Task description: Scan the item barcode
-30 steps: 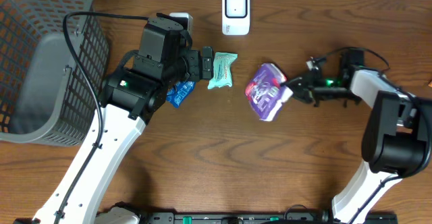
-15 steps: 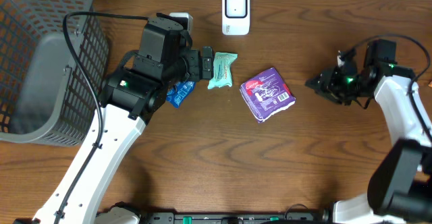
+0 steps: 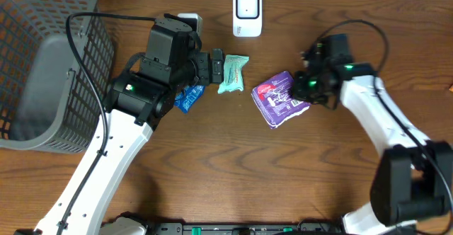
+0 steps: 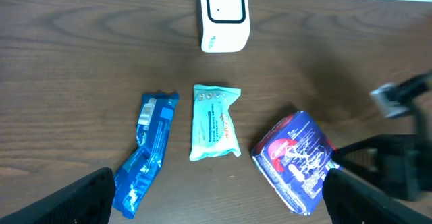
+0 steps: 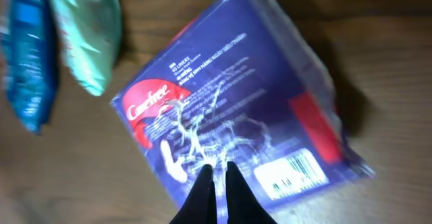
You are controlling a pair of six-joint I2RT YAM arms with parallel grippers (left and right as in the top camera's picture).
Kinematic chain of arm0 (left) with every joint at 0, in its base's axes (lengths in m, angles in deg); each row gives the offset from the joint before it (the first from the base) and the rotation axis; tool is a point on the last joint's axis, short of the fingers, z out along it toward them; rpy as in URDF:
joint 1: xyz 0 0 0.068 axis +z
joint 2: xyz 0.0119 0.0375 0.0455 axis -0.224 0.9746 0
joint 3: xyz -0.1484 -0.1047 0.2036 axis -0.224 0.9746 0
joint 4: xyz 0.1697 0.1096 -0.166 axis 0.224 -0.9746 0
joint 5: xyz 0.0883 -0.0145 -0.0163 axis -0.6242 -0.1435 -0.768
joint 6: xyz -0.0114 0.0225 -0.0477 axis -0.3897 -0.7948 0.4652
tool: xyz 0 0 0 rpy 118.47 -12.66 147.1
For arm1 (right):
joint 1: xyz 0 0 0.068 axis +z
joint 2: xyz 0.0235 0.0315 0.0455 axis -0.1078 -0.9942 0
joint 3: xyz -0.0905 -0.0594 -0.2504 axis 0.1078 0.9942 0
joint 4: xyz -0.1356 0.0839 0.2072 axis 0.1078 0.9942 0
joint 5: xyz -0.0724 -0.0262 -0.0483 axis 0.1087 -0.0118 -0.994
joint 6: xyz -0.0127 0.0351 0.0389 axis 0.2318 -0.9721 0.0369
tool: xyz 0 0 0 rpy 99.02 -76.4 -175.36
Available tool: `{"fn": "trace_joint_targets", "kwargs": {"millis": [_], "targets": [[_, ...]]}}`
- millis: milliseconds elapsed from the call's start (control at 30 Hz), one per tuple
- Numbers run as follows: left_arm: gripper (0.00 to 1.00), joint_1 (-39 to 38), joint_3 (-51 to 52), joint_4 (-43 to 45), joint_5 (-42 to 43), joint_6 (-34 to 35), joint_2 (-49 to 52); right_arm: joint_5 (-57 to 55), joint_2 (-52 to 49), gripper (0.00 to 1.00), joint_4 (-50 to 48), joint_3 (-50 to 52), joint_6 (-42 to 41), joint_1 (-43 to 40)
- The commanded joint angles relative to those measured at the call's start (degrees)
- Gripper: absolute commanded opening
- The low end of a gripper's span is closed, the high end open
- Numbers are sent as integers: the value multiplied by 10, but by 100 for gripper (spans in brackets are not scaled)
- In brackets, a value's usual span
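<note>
Right claw point(image 5: 217, 169) swung back over the purple pack point(image 5: 229, 109) edge, closed tight; left claw point(image 4: 217, 183) gapes.

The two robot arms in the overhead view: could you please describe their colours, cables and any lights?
Both the left arm and the right arm have smooth white link shells with boxy black joint housings. Thin black cables loop beside each, and small green lights glow on the joint housings. The left gripper and the right gripper are black, with slim dark fingers.
</note>
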Motion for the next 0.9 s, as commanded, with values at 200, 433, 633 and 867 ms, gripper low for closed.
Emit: {"fn": "trace_joint_targets", "kwargs": {"millis": [200, 433, 633, 867], "targets": [[98, 2, -11, -1, -7, 3, 2, -81, -75, 5, -6, -3, -21, 31], [98, 2, -11, -1, -7, 3, 2, -83, -22, 15, 28, -38, -21, 16], [98, 2, -11, -1, -7, 3, 2, -76, 60, 46, 38, -58, -17, 21], [98, 2, -11, -1, -7, 3, 2, -92, 61, 64, 45, -53, 87, 89]]}}
